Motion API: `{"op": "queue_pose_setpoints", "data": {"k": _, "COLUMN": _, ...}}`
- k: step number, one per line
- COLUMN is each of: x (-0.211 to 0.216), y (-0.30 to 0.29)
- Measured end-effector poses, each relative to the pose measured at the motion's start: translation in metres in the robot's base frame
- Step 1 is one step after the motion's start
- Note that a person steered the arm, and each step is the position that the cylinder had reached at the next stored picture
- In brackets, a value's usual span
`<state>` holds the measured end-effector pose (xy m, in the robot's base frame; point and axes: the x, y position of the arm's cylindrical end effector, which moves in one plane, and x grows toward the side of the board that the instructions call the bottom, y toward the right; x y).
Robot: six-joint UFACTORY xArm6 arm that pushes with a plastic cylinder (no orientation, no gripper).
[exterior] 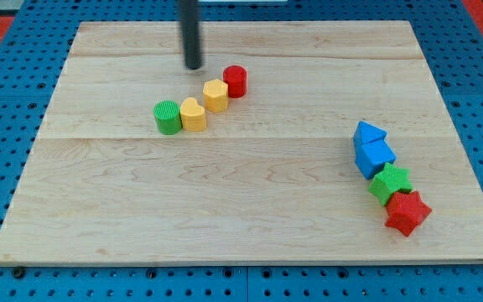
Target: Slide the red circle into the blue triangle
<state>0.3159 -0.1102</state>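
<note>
The red circle (236, 80) stands on the wooden board (225, 210) in the upper middle, at the right end of a diagonal row of blocks. The blue triangle (367, 133) lies at the view's right, far from the red circle and touching a blue cube (374, 157) just below it. My tip (193, 66) is to the upper left of the red circle, a short gap away, touching no block.
A yellow hexagon (215, 95), a yellow heart (193, 114) and a green circle (168, 117) run down-left from the red circle. Below the blue cube sit a green star (391, 183) and a red star (407, 212), near the board's right edge.
</note>
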Motion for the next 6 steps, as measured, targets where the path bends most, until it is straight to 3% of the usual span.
{"op": "queue_pose_setpoints", "data": {"k": 1, "x": 0.064, "y": 0.089}}
{"op": "queue_pose_setpoints", "data": {"k": 2, "x": 0.049, "y": 0.107}}
{"op": "queue_pose_setpoints", "data": {"k": 3, "x": 0.014, "y": 0.049}}
{"op": "queue_pose_setpoints", "data": {"k": 4, "x": 0.010, "y": -0.021}}
{"op": "queue_pose_setpoints", "data": {"k": 6, "x": -0.010, "y": 0.112}}
